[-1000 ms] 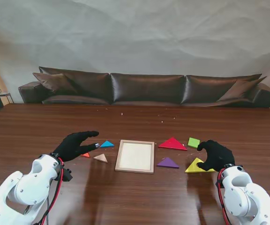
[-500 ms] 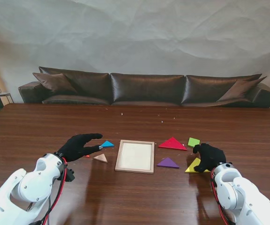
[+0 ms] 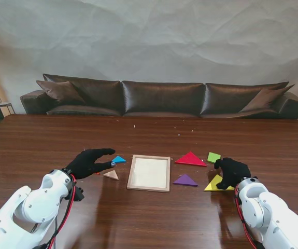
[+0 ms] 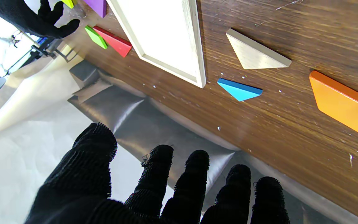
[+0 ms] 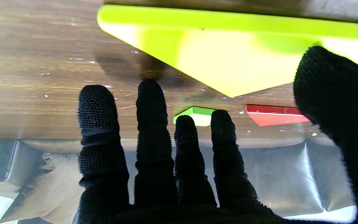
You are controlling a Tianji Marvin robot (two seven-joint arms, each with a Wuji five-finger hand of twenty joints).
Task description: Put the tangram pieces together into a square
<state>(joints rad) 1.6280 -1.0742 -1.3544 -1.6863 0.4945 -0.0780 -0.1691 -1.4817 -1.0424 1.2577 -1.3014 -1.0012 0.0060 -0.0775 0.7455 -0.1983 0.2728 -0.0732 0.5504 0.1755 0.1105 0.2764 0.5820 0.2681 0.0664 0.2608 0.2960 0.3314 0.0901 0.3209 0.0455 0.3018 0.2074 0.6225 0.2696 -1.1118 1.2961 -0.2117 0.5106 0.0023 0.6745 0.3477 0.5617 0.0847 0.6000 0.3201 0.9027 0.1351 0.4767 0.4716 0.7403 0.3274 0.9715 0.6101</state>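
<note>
Tangram pieces [image 3: 190,159] bear no writing.

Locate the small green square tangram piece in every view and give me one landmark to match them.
Stand view: the small green square tangram piece lies right of the red triangle, just beyond the right hand.
Left wrist view: green square beside the red triangle.
Right wrist view: green square past the fingertips.
Shared landmark: the red triangle.

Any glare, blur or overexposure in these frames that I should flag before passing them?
Stand view: sharp and evenly lit, soft sheen on the table. Left wrist view: blown-out white patch at one corner, the tray floor washed out. Right wrist view: the yellow triangle is close, blurred and overexposed, and the right hand is a dark silhouette.
</note>
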